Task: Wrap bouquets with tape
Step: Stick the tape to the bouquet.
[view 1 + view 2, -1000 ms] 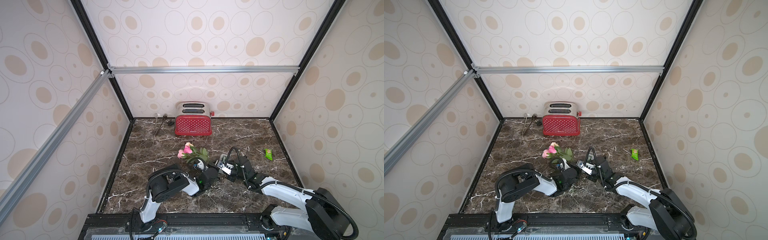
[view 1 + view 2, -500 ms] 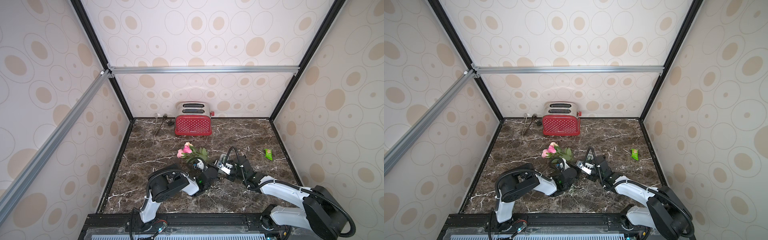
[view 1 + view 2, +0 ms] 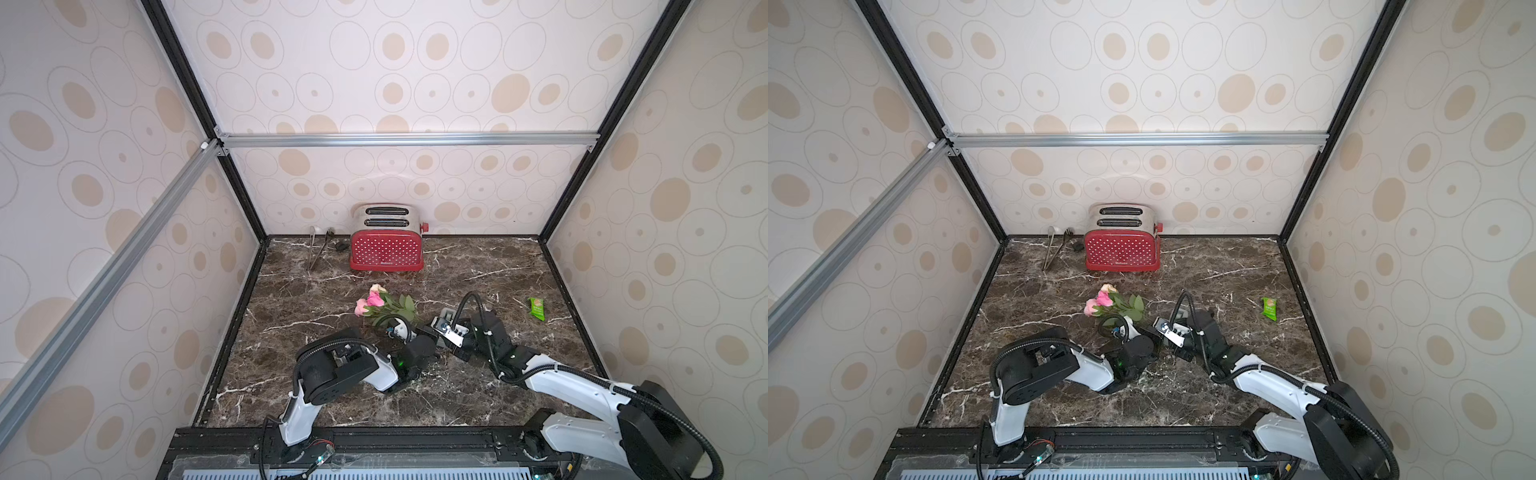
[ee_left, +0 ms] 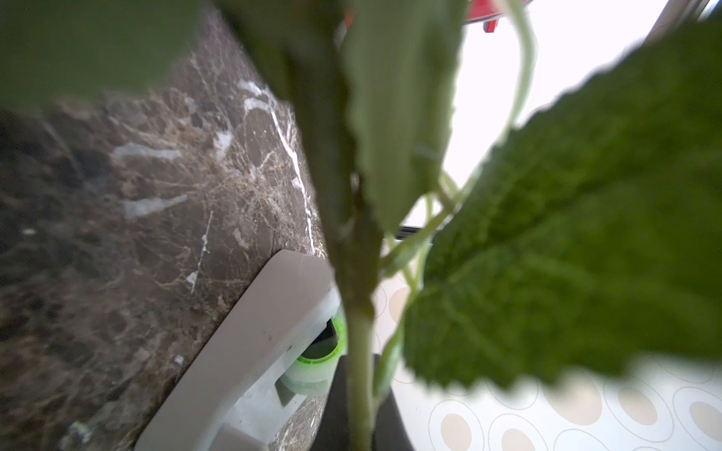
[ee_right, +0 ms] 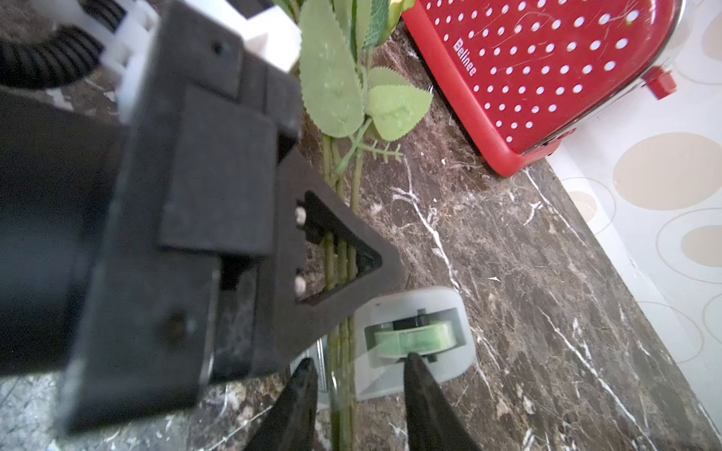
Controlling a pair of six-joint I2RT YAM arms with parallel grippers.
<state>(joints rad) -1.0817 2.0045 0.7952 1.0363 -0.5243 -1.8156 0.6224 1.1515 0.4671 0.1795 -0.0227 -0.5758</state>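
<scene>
Marble, dark brown with white veins, forms the surface (image 3: 291,299). Near its middle are the bouquets (image 3: 384,305), blooms pointing toward the back left corner, stems running toward the front edge. The left gripper (image 5: 363,269) is clamped on those stems below the leaves. The right gripper (image 5: 359,371) has its jaws parted, the stems passing between its fingers (image 5: 422,398) with no clear contact. The tape (image 5: 429,298), a grey dispenser with a greenish roll, sits on the surface just beside the stems, and one right fingertip overlaps it in the right wrist view. A red toaster (image 3: 386,249) stands at the back edge; a green packet (image 3: 536,308) lies near the right edge.
</scene>
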